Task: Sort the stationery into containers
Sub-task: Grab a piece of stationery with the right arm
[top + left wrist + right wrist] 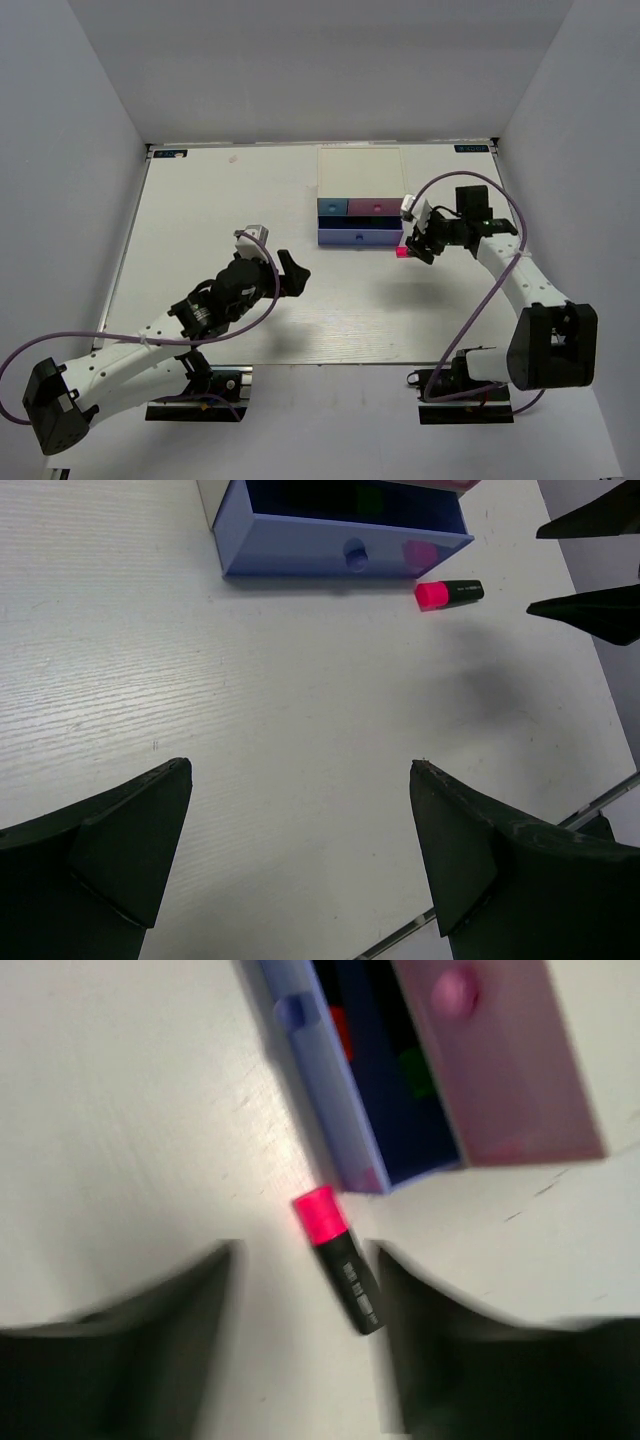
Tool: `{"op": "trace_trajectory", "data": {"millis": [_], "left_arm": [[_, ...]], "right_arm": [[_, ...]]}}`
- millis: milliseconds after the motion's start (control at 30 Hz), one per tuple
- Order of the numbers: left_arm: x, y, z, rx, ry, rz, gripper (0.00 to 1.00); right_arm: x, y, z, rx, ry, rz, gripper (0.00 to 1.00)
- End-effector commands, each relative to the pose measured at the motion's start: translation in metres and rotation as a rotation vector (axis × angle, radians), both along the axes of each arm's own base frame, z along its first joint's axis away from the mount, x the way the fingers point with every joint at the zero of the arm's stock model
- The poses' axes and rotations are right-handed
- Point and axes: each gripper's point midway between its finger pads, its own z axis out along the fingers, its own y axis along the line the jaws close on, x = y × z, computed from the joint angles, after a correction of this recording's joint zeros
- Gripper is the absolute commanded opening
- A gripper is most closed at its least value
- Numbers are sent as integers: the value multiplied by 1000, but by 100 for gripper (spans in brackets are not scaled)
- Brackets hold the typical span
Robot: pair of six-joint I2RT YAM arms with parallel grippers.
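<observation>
The pink-capped highlighter (402, 253) lies on the table just off the right front corner of the open blue-purple drawer (357, 238). It also shows in the left wrist view (448, 593) and the right wrist view (338, 1260). My right gripper (416, 247) is open and hovers over it, a finger on each side in the blurred right wrist view (305, 1260). Red (341, 1030) and green (415, 1070) patches show inside the drawer. My left gripper (287, 274) is open and empty over bare table (300, 770). No erasers are in view.
The white box (360, 170) stands at the back middle, with its blue front (330, 207) and pink front (376, 207) shut above the open drawer. Grey walls close in the table on the left, back and right.
</observation>
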Motion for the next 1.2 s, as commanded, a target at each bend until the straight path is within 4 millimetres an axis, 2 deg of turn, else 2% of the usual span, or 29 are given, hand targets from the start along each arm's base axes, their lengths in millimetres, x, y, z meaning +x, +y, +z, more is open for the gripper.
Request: {"op": "trace_trajectory", "data": {"millis": [0, 33, 100, 200, 233, 367, 400, 467, 500, 567, 767, 900, 1167], "left_arm": [[-1, 3, 0, -21, 1, 11, 99], [-1, 3, 0, -21, 1, 11, 99], [-1, 3, 0, -21, 1, 11, 99], [-1, 3, 0, -21, 1, 11, 99], [-1, 3, 0, -21, 1, 11, 99], [-1, 3, 0, -21, 1, 11, 99], [-1, 2, -2, -14, 7, 11, 99], [0, 1, 3, -22, 0, 11, 99], [0, 1, 3, -22, 0, 11, 99], [0, 2, -2, -8, 12, 11, 99], [0, 1, -7, 7, 23, 11, 99], [3, -2, -8, 19, 23, 8, 99], [5, -7, -9, 18, 27, -1, 99]], "right_arm": [[-13, -9, -1, 32, 99, 80, 78], [-24, -16, -15, 15, 159, 119, 90], [-19, -21, -19, 18, 179, 134, 90], [-7, -40, -30, 4, 160, 114, 90], [1, -44, -32, -19, 117, 119, 90], [12, -51, -48, -53, 88, 158, 83], [13, -54, -61, -51, 125, 159, 81], [25, -57, -57, -63, 96, 176, 78], [30, -58, -63, -59, 113, 176, 76], [37, -59, -60, -69, 88, 202, 75], [50, -63, -80, -105, 104, 238, 72], [52, -65, -86, -121, 108, 269, 72], [37, -66, -107, -169, 183, 315, 72]]}}
